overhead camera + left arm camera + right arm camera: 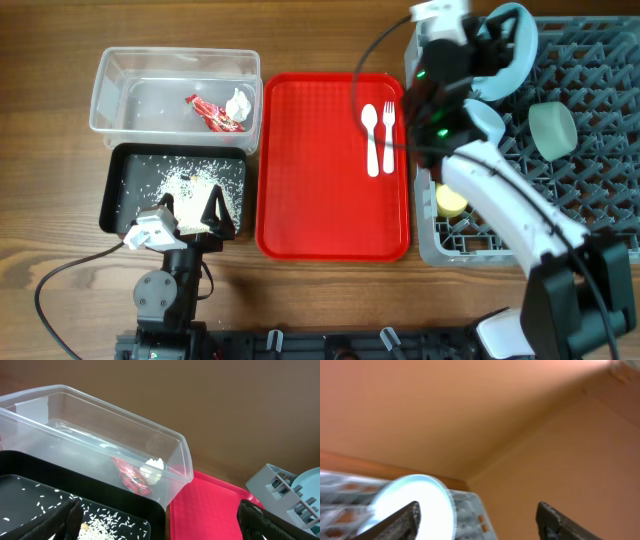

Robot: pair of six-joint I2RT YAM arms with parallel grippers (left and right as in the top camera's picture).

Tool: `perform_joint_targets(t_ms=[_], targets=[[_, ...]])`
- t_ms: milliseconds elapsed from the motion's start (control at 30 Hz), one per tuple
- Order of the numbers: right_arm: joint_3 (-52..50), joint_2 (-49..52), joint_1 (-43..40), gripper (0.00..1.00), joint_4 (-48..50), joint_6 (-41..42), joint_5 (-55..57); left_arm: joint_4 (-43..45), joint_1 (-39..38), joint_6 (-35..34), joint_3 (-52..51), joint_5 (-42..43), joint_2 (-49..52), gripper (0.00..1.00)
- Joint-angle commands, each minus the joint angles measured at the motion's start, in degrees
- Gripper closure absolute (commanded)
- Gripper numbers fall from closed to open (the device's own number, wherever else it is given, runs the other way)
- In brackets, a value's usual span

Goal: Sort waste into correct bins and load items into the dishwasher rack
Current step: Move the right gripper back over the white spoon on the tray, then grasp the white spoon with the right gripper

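**Overhead: plate racked, cutlery left on the tray**

Overhead, the right arm reaches across the far left corner of the dishwasher rack (610, 150), where the light blue plate (522, 45) stands on edge among the pegs. From the right wrist camera, the right gripper (477, 510) has its fingers spread wide with part of the plate and rack showing between them. The plate sits just beyond one finger, not gripped.

The light blue bowl (487, 122), pale green bowl (552, 128) and yellow cup (452, 200) also sit in the rack. The snack wrapper (212, 113) and napkin (238, 103) lie in the clear tub (175, 52), and the rice scraps (195, 185) in the black tray (112, 190). The left gripper (190, 212) hovers over that tray's near edge, jaws fully apart and empty.

I'd say the plate step is finishing. Only the spoon (369, 135) and fork (388, 130) remain, side by side on the red tray (310, 180). Next, the right arm needs to lift clear of the plate without tipping it, swing to the tray, and pinch one thin, flat handle.
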Motion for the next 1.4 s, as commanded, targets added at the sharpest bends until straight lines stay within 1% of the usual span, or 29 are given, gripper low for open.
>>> perform_joint_targets(t_ms=[0, 33, 67, 100, 133, 200, 233, 267, 333, 367, 400, 467, 567, 667, 733, 800, 933, 1033, 1100, 1167, 1200, 1367], targets=[[0.44, -2.58, 9.22, 0.16, -11.17, 11.43, 2.58, -0.13, 0.28, 0.7, -0.11, -0.96, -0.13, 0.0], [0.44, -2.6, 11.63, 0.14, -18.58, 18.23, 0.2, -0.13, 0.28, 0.7, -0.11, -0.96, -0.13, 0.0], [0.44, -2.6, 13.14, 0.14, -25.4, 23.87, -4.52, -0.13, 0.28, 0.7, -0.11, -0.96, -0.13, 0.0], [0.44, -2.6, 14.12, 0.14, -31.95, 29.33, -10.88, -0.13, 0.28, 0.7, -0.11, -0.96, -0.13, 0.0], [0.44, -2.6, 14.58, 0.14, -38.69, 36.81, -19.61, -0.13, 0.31, 0.7, -0.11, -0.96, -0.13, 0.0], [0.44, -2.6, 14.08, 0.14, -45.66, 48.37, -32.02, -0.13, 0.28, 0.7, -0.11, -0.96, -0.13, 0.0], [0.46, -2.6, 13.84, 0.14, -47.47, 51.58, -36.61, -0.13, 0.31, 0.7, -0.11, -0.96, -0.13, 0.0], [0.57, -2.67, 13.55, 0.15, -49.64, 55.87, -44.35, -0.13, 0.28, 0.7, -0.11, -0.96, -0.13, 0.0], [0.61, -2.67, 13.44, 0.21, -50.86, 62.14, -55.56, -0.13, 0.31, 0.7, -0.11, -0.96, -0.13, 0.0], [0.59, -2.62, 13.44, 0.21, -50.93, 64.92, -59.89, -0.13, 0.28, 0.7, -0.11, -0.96, -0.13, 0.0], [0.59, -2.58, 13.44, 0.21, -51.08, 67.38, -62.97, -0.13, 0.31, 0.7, -0.11, -0.96, -0.13, 0.0], [0.55, -2.29, 13.44, 0.22, -51.52, 70.18, -63.41, -0.13, 0.28, 0.7, -0.11, -0.96, -0.13, 0.0], [0.55, -1.29, 12.61, 0.27, -52.35, 71.47, -57.48, -0.13, 0.31, 0.7, -0.11, -0.96, -0.13, 0.0], [0.55, 0.15, 9.18, 0.27, -52.76, 72.98, -56.54, -0.13, 0.31, 0.7, -0.11, -0.96, -0.13, 0.0], [0.55, 1.46, 5.7, 0.28, -52.39, 74.2, -58.95, -0.13, 0.31, 0.7, -0.11, -0.96, -0.13, 0.0], [0.59, 3.02, 1.33, 0.3, -51.19, 74.01, -64.3, -0.13, 0.31, 0.7, -0.11, -0.96, -0.13, 0.0], [0.61, 5.03, -2.86, 0.33, -49.92, 73.92, -69.31, -0.13, 0.28, 0.7, -0.11, -0.96, -0.13, 0.0], [0.61, 6.6, -3.43, 0.35, -48.92, 70.79, -70.9, -0.13, 0.31, 0.7, -0.11, -0.96, -0.13, 0.0], [0.61, 7.69, -2.99, 0.35, -48.76, 69.02, -69.9, -0.13, 0.31, 0.7, -0.11, -0.96, -0.13, 0.0], [0.61, 9.33, -3.02, 0.38, -48.7, 69.46, -66.55, -0.13, 0.31, 0.7, -0.11, -0.96, -0.13, 0.0], [0.61, 10.14, -3.02, 0.38, -48.19, 69.55, -65.29, -0.13, 0.28, 0.7, -0.11, -0.96, -0.13, 0.0], [0.94, 14.56, -2.84, 0.39, -45.38, 68.0, -65.42, -0.13, 0.28, 0.7, -0.11, -0.96, -0.13, 0.0]])
